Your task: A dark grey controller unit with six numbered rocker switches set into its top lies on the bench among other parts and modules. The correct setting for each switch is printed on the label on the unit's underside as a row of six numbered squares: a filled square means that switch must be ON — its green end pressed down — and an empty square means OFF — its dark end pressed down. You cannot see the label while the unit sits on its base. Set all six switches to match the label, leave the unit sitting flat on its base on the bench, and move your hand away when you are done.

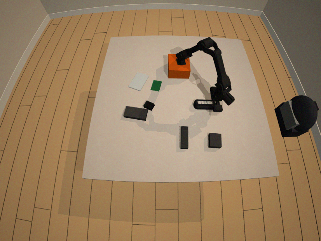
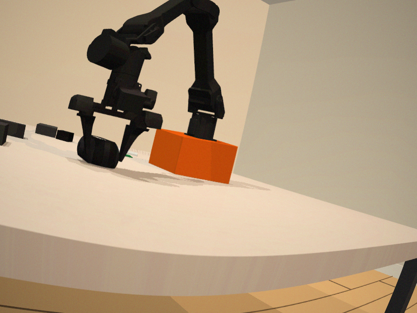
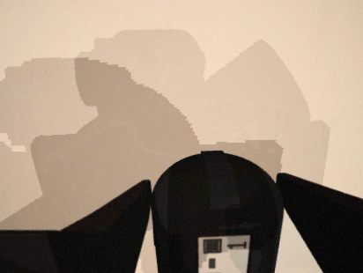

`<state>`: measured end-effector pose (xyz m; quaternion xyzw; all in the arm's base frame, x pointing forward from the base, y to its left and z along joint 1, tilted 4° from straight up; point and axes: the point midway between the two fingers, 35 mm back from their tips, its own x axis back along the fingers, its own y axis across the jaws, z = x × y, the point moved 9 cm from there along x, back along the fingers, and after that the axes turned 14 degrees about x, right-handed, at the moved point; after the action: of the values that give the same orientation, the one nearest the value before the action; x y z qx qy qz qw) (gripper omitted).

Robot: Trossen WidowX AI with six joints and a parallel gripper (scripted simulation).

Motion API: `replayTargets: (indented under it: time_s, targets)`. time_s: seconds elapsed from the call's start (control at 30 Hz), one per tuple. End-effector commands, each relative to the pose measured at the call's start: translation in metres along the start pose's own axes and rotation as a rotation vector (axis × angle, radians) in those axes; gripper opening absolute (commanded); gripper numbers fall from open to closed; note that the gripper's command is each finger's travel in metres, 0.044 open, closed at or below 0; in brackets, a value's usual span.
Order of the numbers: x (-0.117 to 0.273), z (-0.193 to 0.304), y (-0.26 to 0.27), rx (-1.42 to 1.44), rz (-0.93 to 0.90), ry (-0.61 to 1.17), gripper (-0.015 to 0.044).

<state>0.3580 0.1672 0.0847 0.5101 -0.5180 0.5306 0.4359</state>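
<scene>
The dark controller unit [image 1: 196, 104] [image 2: 109, 154] [image 3: 189, 194] has rounded ends. It lies across my gripper [image 1: 214, 100] [image 2: 104, 155] [image 3: 214, 178], whose fingers touch its two long sides near one end; the gripper is shut on it. A white label [image 1: 204, 102] [image 3: 225, 260] with dark marks faces up. In the wrist view a dark filled square and a digit 1 show at its near end; the rest is cut off. The rocker switches are not visible. The unit is at or just above the bench [image 1: 116, 155] [image 2: 202, 218]; contact is hard to tell.
The arm stands on an orange box [image 1: 178, 74] [image 2: 195, 158]. A long dark block [image 1: 135, 113], a small black block [image 1: 149, 105], an upright-lying bar [image 1: 184, 137] and a square block [image 1: 215, 140] lie around. A green card [image 1: 156, 85] and a pale plate [image 1: 138, 81] lie left.
</scene>
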Motion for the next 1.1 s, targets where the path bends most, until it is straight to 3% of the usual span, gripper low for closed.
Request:
replayTargets:
  time_s: [0.0,0.07,0.2,0.5,0.7,1.07]
  targets:
    - [0.000,0.001,0.000,-0.004,-0.002,0.005,0.0338]
    - [0.001,0.000,0.000,-0.002,-0.001,0.002,0.0338]
    - [0.000,0.000,0.000,0.000,0.000,0.000,0.0440]
    - [0.002,0.003,0.000,0.000,0.000,0.001,0.0440]
    - [0.040,0.058,0.015,0.000,-0.001,0.006,0.0440]
    - [0.040,0.058,0.015,0.000,-0.001,0.006,0.0440]
